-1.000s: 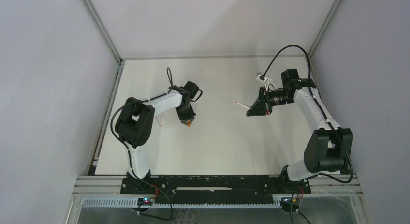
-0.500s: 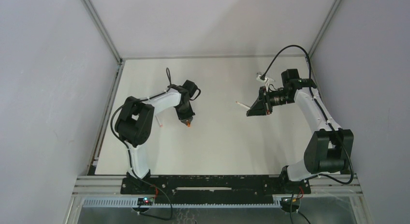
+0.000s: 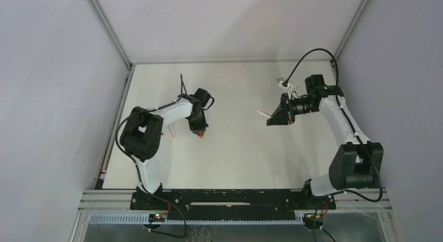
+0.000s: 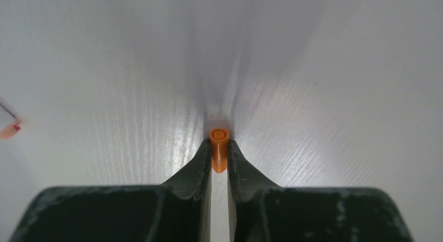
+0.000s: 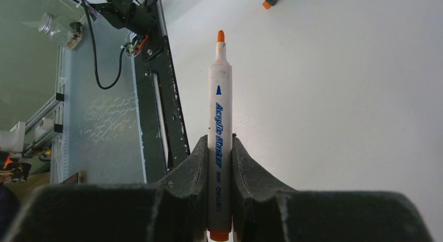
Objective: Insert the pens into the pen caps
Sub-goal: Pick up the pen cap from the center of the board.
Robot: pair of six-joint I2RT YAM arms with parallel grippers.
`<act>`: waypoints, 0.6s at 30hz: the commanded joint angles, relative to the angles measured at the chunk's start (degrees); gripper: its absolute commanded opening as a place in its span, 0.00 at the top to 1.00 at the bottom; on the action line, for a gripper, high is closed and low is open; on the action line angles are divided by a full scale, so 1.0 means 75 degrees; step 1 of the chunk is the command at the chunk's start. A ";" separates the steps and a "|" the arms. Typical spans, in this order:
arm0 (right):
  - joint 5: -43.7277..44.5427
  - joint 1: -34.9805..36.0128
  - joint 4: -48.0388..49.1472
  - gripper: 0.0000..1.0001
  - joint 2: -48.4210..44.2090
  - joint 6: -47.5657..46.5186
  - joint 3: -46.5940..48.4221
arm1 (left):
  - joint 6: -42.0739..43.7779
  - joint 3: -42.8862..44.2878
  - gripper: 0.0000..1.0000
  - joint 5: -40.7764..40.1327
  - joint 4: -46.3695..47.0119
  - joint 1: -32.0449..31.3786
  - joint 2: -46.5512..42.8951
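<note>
R end effector (image 5: 220, 143) tight on pen (image 5: 220, 90), "Acrylic Marker" txt; L end effector (image 4: 218, 147) tight on orange cap (image 4: 219, 135).

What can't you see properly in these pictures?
Left wrist view: the picture's edge cuts off the red-ended pen.
Right wrist view: the right gripper hides part of the orange pen.
Top view: the white bits far right are too small to name.
</note>
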 commanded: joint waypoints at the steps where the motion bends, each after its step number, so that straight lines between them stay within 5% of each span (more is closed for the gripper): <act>1: -0.0045 0.0309 -0.0409 1.00 -0.0405 -0.0846 0.0173 | 0.0624 -0.0592 1.00 0.0036 0.0472 0.0072 -0.0744; 9: 0.0805 0.1565 -0.0346 1.00 -0.0897 -0.2099 0.0493 | 0.0846 -0.1443 1.00 0.0550 0.1640 0.0096 -0.2147; 18: 0.1224 0.2547 0.2154 1.00 -0.1344 -0.0328 0.0483 | 0.0800 -0.2213 1.00 0.1416 0.3072 0.0108 -0.3982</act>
